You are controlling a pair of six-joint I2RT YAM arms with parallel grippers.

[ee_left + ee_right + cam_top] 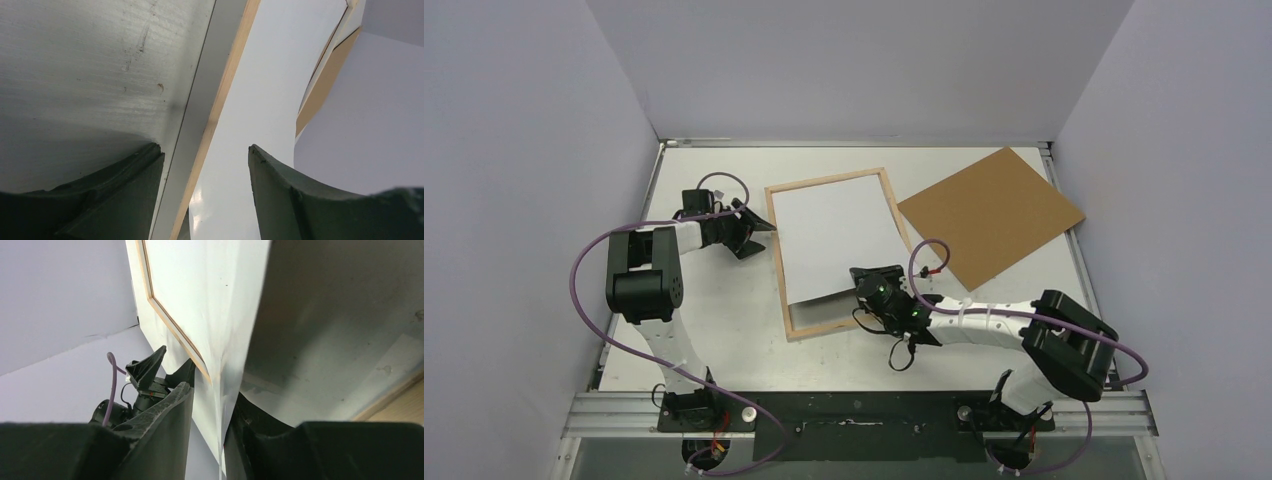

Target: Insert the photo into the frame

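Observation:
The frame (824, 326) lies flat mid-table with its light wood back up. The photo lies only partly in it, near side still raised, white back up and slightly askew, its near edge short of the frame's near rail. My right gripper (867, 283) is at the photo's near right corner. In the right wrist view the photo's (210, 300) edge runs between the fingers of the open right gripper (210, 395), with a gap beside it. My left gripper (762, 230) is open at the frame's far left corner. In the left wrist view the left gripper (205, 155) straddles the wood rail (220, 100).
A loose brown backing board (991, 215) lies flat at the back right, overlapping the table's right edge. Grey walls close the table in on the left, back and right. Purple cables loop off both arms.

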